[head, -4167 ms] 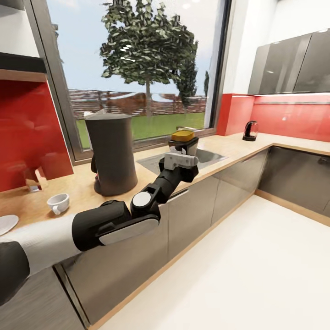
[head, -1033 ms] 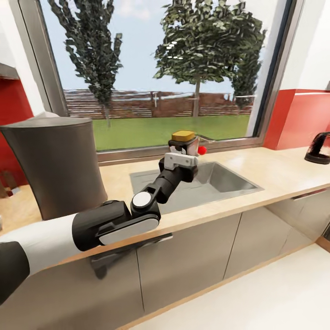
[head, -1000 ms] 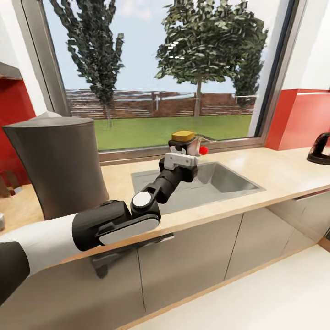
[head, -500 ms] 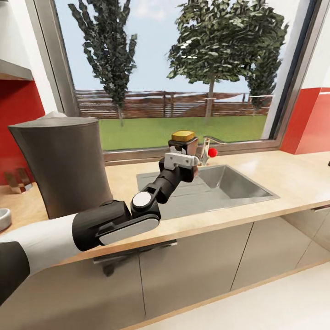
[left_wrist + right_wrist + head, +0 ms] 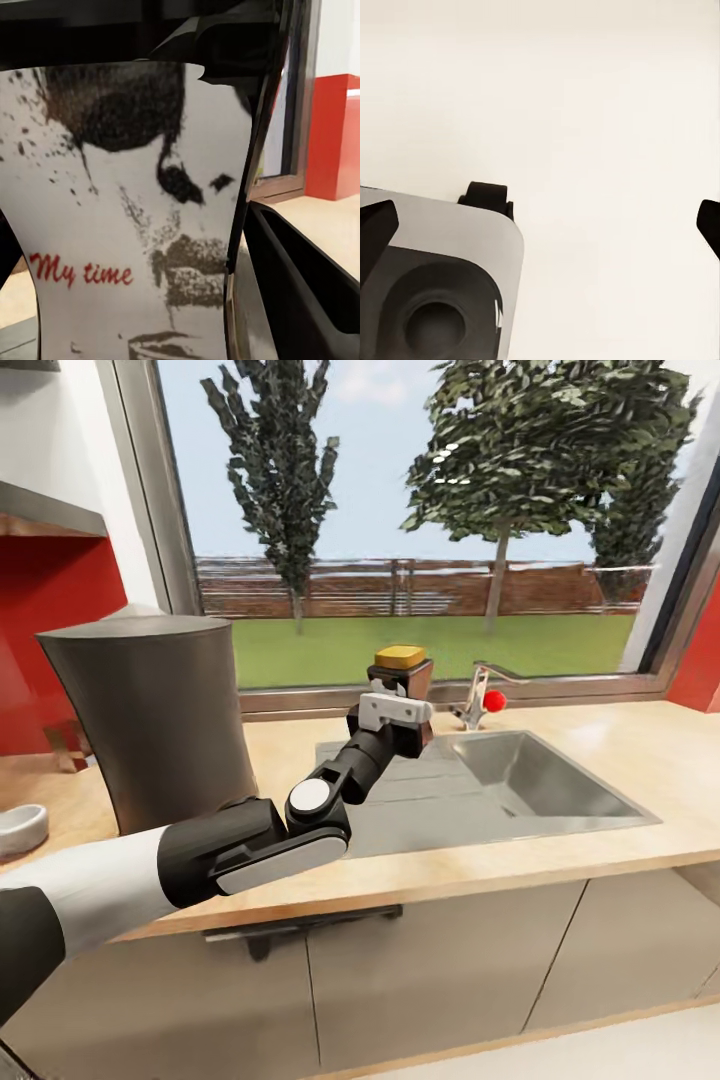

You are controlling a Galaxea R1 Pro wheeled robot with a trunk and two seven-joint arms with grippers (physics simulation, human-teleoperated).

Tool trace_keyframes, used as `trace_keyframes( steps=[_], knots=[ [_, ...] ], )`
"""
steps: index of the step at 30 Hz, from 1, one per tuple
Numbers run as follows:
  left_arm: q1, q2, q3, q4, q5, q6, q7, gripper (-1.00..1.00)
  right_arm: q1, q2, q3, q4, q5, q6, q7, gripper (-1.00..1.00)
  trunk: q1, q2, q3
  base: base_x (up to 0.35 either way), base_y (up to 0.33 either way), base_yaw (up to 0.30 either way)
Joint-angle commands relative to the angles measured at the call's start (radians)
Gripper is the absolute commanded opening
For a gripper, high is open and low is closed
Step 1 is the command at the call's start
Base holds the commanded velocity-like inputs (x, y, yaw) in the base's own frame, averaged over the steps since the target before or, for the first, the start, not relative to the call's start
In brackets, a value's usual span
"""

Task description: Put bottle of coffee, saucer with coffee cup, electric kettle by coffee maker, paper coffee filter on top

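Head view | left hand (image 5: 398,712) clamps bottle of coffee (image 5: 400,672) upright (yellow lid up) | right hand's opening unclear

Worktop layout, head view
Coffee maker (image 5: 150,720) stands on worktop (image 5: 620,760) at left, sink (image 5: 500,785) set in to its right, tap (image 5: 478,700) behind sink; left gripper (image 5: 398,700) holds bottle of coffee (image 5: 400,665) above sink's left part.
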Motion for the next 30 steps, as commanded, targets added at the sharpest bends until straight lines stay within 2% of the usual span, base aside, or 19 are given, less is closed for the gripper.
trace_keyframes(
  steps=[1,5,18,25,28,30],
  knots=[
    [-0.002,0.0,-0.002,-0.001,0.002,0.002,0.004,-1.0,-0.001,0.0,0.005,0.001,0.002,-0.003,-0.001,1.0,0.0,-0.001,-0.001,0.17,-0.17,0.268],
    [-0.002,0.0,-0.002,-0.001,0.002,0.002,0.004,-1.0,-0.001,-0.001,0.005,0.0,0.002,-0.002,0.001,1.0,0.0,-0.001,-0.001,0.192,-0.198,0.164],
    [-0.002,0.0,-0.002,-0.001,0.002,0.002,0.005,-1.0,-0.001,-0.003,0.004,-0.001,0.002,-0.002,0.001,1.0,0.0,-0.001,-0.001,0.183,-0.214,0.041],
    [-0.002,0.0,-0.002,-0.001,0.002,0.002,0.011,-1.0,-0.001,-0.003,0.005,-0.001,0.002,-0.003,0.0,1.0,0.0,-0.001,-0.001,0.021,-0.057,0.22],
    [-0.002,-0.004,-0.019,-0.001,0.002,0.002,0.058,-1.0,-0.001,-0.003,0.005,-0.001,0.002,-0.003,-0.001,1.0,0.0,-0.001,-0.001,-0.195,-0.165,0.266],
    [-0.002,-0.01,-0.025,-0.001,0.002,0.002,0.067,-1.0,-0.001,-0.003,0.004,-0.001,0.002,-0.003,-0.001,1.0,0.0,-0.001,-0.001,-0.228,-0.188,0.27]
  ],
)
